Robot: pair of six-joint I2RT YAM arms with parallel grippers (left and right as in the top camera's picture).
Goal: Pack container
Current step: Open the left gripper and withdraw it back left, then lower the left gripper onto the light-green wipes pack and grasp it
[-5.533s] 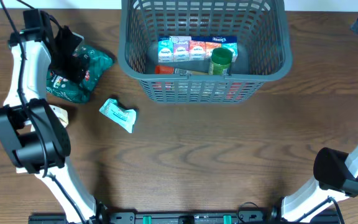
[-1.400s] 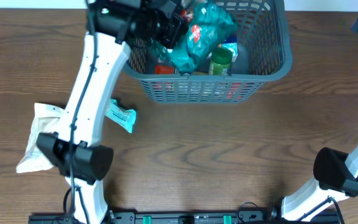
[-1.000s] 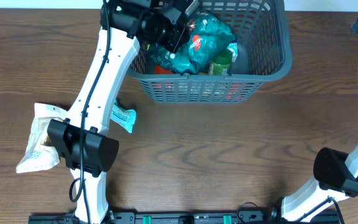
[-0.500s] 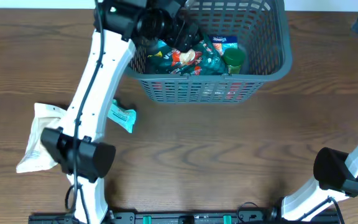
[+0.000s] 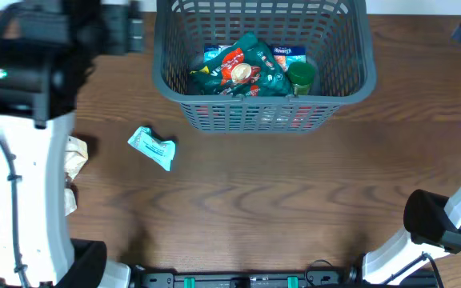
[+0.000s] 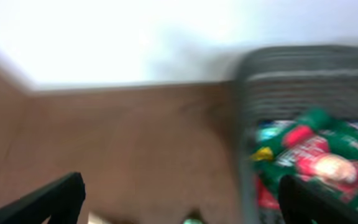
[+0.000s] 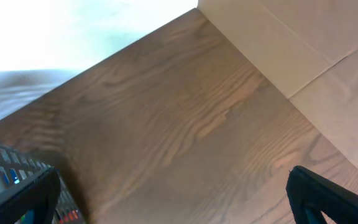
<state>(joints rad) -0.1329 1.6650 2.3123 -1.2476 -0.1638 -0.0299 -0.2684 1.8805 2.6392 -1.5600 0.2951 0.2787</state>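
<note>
Basket (image 5: 254, 116) holds green snack bag (image 5: 238, 70), jar (image 5: 301, 77), boxes (image 5: 283, 53). Left to pack: teal packet (image 5: 152, 148), beige bag (image 5: 77, 152) on worktop (image 5: 278, 192). Left fingers (image 6: 55, 199), right fingers (image 7: 328, 199) both spread wide, empty.

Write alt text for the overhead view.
A grey basket at the top of the frame holds a green bag, a green jar and small boxes. On the wood table to its lower left lies a teal packet. The white left arm partly covers a beige bag.
</note>
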